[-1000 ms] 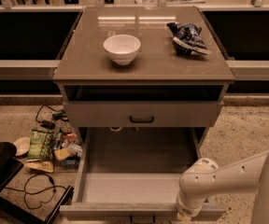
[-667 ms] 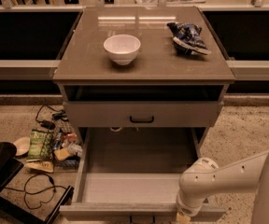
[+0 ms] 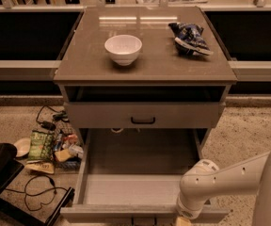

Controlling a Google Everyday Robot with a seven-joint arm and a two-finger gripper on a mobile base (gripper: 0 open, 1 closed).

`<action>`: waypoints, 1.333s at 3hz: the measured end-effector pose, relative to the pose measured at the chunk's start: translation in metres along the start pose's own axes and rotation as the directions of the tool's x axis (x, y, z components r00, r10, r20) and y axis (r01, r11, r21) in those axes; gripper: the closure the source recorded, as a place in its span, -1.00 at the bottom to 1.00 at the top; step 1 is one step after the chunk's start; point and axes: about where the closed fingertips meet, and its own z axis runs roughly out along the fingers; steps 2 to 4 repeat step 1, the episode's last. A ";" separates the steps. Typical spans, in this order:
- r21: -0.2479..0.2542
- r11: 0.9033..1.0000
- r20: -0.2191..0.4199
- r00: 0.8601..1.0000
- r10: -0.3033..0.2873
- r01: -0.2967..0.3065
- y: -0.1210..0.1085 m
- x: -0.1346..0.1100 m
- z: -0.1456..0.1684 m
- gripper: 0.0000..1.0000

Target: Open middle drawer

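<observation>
Just beyond my pincer (image 3: 183, 220), which sits at its front edge, the middle drawer (image 3: 126, 192) stands pulled well out. Opening looks done; whether my pincer is clamped or apart I cannot tell.

Gripper (image 3: 183, 220): pale tan, under a white arm (image 3: 229, 178), at the bottom edge of the view by the front of the middle drawer (image 3: 135, 189).

Middle drawer: plain grey tray, left of and above the gripper.

Top drawer (image 3: 102, 114), further above: same grey, with a black loop handle (image 3: 143, 120).

Cabinet top (image 3: 149, 67): grey-brown, glossy, with pale reflections.

On it, far above the gripper:
- bowl (image 3: 123, 48), plain white
- snack bag (image 3: 190, 36), dark blue with white markings

Floor (image 3: 253, 126): beige, speckled.

Far left of the gripper:
- packet (image 3: 41, 145), green
- cables (image 3: 39, 194), black
</observation>
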 end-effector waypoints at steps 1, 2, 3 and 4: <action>0.000 1.000 0.000 1.000 0.000 0.000 0.000 0.000 0.000 -1.00; 0.000 1.000 0.000 1.000 0.000 0.000 0.000 0.000 0.000 -1.00; 0.000 1.000 0.000 1.000 0.000 0.000 0.000 0.000 0.000 -1.00; 0.000 1.000 0.000 1.000 0.000 0.000 0.000 0.000 0.000 -1.00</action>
